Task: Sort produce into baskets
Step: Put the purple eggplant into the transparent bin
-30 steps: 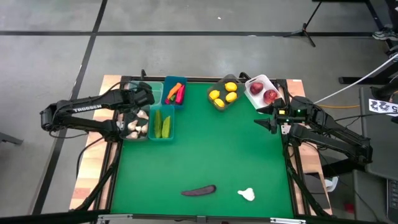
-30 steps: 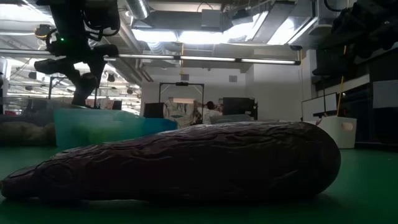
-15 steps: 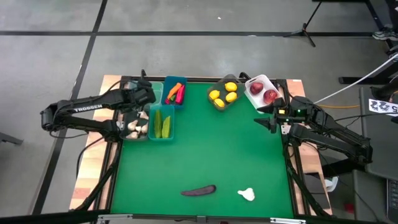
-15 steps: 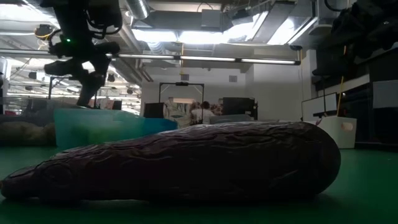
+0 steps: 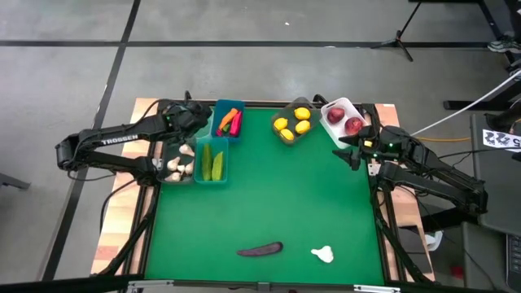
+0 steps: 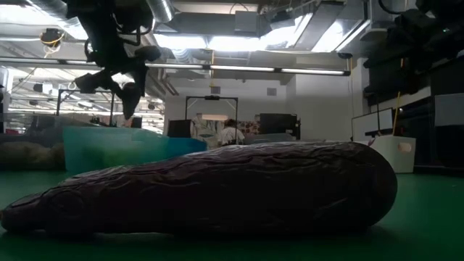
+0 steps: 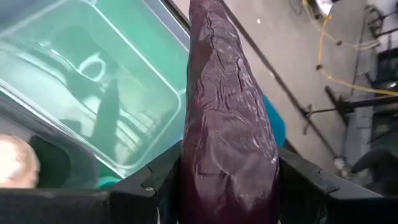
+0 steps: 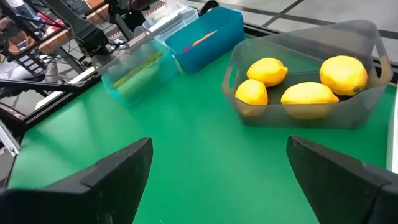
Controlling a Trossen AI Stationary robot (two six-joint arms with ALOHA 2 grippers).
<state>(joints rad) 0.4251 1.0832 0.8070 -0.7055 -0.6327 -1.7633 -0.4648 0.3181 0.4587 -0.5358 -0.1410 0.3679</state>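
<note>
My left gripper [image 5: 194,119] is at the table's far left, above the clear green basket [image 7: 93,87], shut on a dark purple eggplant [image 7: 230,124]. A second eggplant [image 5: 260,249] lies on its side on the green mat near the front edge; it fills the low view [image 6: 217,188]. A white garlic bulb [image 5: 323,255] lies to its right. My right gripper [image 5: 350,155] hangs open at the far right, near the white basket of apples [image 8: 305,81], with nothing between its fingers [image 8: 217,180]. My left gripper pinches the eggplant between its two fingers [image 7: 161,183], on the two sides of its thick end [image 7: 193,180]. The fingers slant downward, and the eggplant runs out forward past them, its narrow end farthest off. It is lifted clear, over the clear green basket.
A blue basket [image 5: 229,120] holds a carrot and peppers, a teal basket [image 5: 212,161] cucumbers, the basket beside it [image 5: 179,168] garlic, and a white basket [image 5: 343,120] apples. The middle of the green mat [image 5: 269,195] is bare.
My left gripper has carried the eggplant a little toward the table's far edge and to the right, rolling its wrist as it went. It stays shut on the eggplant. My right gripper has turned slightly in place.
</note>
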